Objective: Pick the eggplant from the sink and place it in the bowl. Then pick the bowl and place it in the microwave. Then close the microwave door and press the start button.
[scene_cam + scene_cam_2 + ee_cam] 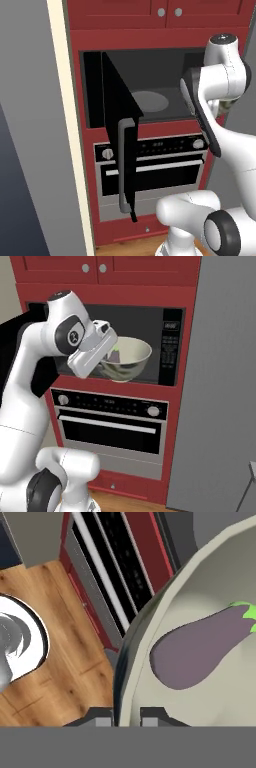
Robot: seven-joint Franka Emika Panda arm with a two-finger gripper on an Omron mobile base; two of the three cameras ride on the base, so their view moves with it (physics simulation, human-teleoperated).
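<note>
Glossy white rounded arm (30, 381) segments, dark grey joint caps, black bands

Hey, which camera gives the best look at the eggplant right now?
The hand view: the eggplant lies large inside the bowl, purple body and green stem clear. The right base view shows a dark sliver of it above the rim, beside the gripper. The left base view adds nothing on it.
</note>
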